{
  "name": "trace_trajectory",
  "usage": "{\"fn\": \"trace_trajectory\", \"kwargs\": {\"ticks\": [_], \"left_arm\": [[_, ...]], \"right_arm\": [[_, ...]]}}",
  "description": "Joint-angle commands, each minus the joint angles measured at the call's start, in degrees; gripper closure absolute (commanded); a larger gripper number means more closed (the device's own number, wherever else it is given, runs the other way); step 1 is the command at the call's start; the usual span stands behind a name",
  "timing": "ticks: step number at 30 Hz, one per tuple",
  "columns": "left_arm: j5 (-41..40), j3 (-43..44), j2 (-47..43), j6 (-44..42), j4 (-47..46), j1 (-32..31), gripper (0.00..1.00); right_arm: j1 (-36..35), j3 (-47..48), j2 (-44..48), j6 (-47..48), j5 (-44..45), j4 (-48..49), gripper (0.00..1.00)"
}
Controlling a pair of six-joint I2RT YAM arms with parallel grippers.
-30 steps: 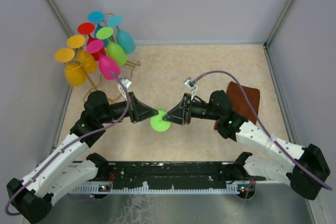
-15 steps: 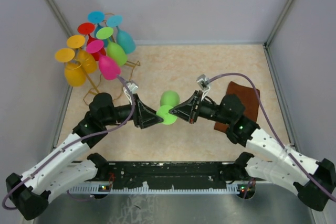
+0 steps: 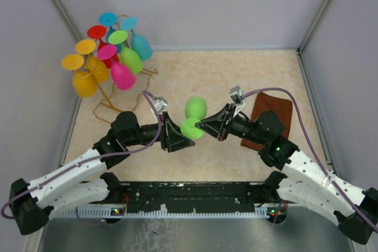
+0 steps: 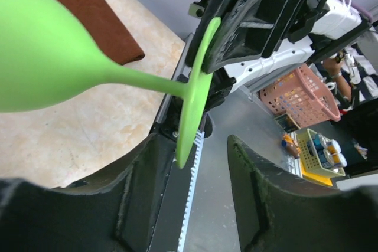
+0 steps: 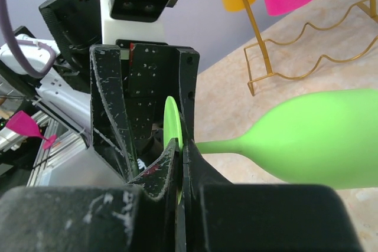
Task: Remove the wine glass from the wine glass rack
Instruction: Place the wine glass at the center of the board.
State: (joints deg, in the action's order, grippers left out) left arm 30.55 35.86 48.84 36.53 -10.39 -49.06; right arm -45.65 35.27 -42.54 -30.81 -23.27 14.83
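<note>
Top external view: the green wine glass (image 3: pixel 195 110) is off the rack (image 3: pixel 109 95) and hangs in the air over the middle of the table (image 3: pixel 236 75), toward its near edge, between the two arms. The right gripper (image 3: pixel 201 126) is clenched on the rim of the glass's flat foot (image 5: pixel 171 119). The left gripper (image 3: pixel 188 136) stands open with its fingers (image 4: pixel 142 187) to either side of the foot's lower edge. Whether they brush it cannot be told.

The stem runs away from both grippers toward the far edge, sloping steeply down, with the bowl at the far end. The glass's weight therefore appears to hang below a thin pinch on the foot. The right arm alone seems to carry it, though setting it down would likely fall to the left arm once the right one lets go.

At the far left corner, the gold wire rack holds the other coloured glasses (image 3: pixel 123 75) upside down. A brown cloth (image 3: pixel 274 110) lies near the right edge of the beige, stone-patterned surface. Plain grey-lilac walls close in three sides.
</note>
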Motion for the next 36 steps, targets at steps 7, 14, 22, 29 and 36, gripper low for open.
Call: {"fn": "trace_trajectory", "kwargs": {"ticks": [7, 14, 22, 29, 36], "left_arm": [[-8.0, -3.9, 0.5, 3.9, -13.4, -3.4, 0.67], [-8.9, -3.9, -1.0, 1.6, -11.7, -3.7, 0.98], [-5.6, -5.6, -5.6, -6.5, -8.6, -3.7, 1.0], [-4.1, -7.2, -9.1, -16.0, 3.1, -3.7, 1.0], [-4.5, -11.4, -16.4, -21.3, 7.1, -3.7, 1.0]], "right_arm": [[-0.4, 1.5, 1.3, 2.1, -3.6, 1.0, 1.0], [-0.3, 1.8, 1.7, 2.9, -3.4, -0.8, 0.99], [-0.3, 4.3, 4.4, 5.5, 0.0, -8.9, 0.53], [-0.3, 6.3, 11.0, 6.1, 16.0, -21.8, 0.26], [-0.3, 10.1, 14.9, 5.0, 32.1, -40.4, 0.14]]}}
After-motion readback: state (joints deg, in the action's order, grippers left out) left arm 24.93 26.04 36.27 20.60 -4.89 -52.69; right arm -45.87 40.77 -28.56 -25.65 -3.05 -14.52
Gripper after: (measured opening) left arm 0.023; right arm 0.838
